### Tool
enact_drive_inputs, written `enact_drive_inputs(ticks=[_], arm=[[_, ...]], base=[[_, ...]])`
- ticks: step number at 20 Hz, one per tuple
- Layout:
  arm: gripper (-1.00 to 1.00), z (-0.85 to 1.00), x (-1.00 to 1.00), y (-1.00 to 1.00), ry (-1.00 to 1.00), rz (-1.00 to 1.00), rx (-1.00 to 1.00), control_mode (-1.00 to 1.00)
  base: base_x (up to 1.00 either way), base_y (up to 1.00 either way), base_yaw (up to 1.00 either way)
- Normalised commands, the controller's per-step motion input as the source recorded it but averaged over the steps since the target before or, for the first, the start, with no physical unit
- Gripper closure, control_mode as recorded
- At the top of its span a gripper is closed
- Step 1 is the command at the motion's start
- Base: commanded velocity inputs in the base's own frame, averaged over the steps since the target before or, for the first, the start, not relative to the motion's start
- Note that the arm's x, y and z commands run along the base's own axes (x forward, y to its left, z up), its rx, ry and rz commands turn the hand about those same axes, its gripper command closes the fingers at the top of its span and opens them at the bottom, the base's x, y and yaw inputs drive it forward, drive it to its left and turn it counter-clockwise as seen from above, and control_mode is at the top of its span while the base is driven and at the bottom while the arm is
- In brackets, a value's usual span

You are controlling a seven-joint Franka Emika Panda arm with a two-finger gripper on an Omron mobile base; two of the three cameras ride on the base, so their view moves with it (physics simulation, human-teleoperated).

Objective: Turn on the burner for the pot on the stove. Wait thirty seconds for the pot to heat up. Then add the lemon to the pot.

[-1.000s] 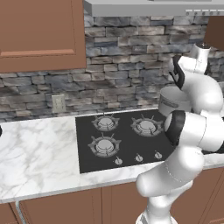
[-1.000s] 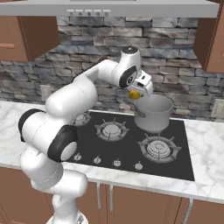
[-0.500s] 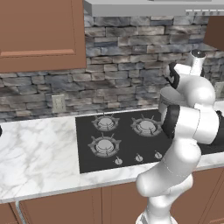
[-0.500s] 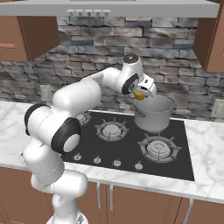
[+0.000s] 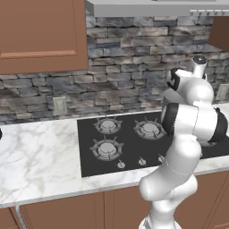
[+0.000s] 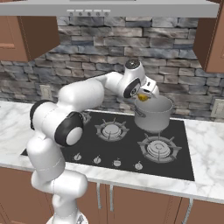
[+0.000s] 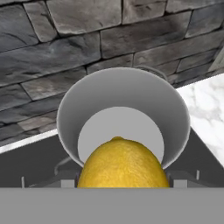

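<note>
My gripper [image 6: 145,94] is shut on the lemon [image 6: 142,97], a small yellow ball held just above the left rim of the pot [image 6: 155,117]. The grey pot stands on the back right burner of the black stove [image 6: 131,146]. Looking along the hand, the lemon [image 7: 122,162] fills the lower middle, and the pot's grey inside wall [image 7: 124,94] opens right behind it, with nothing showing inside. In the left base view the stove [image 5: 129,145] lies beside my arm, which covers its right part.
A row of small silver knobs [image 6: 97,160] runs along the stove's front edge. The front right burner [image 6: 158,148] and the middle burner [image 6: 111,130] carry nothing. White marble counter [image 6: 205,144] flanks the stove, with a stone wall behind and the range hood [image 6: 131,6] overhead.
My arm has carried the lemon to the right and a little lower, from left of the pot to just over its left rim. The pot has stayed put.
</note>
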Motion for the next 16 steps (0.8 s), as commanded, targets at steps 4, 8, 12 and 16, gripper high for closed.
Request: enact_drive_inputs(ticks=[4, 8, 12, 16], arm=[[1.00, -0.04, 0.00, -0.21, 0.00, 0.00, 0.00, -1.00], [1.00, -0.14, 0.00, -0.05, 0.00, 0.00, 0.00, -1.00], [1.00, -0.15, 0.00, 0.00, 0.00, 0.00, 0.00, -1.00], [1.00, -0.01, 0.00, 0.00, 0.01, 0.00, 0.00, -1.00]], base=[[0.00, 0.00, 0.00], [0.00, 0.00, 0.00], [0.00, 0.00, 0.00], [0.00, 0.00, 0.00]])
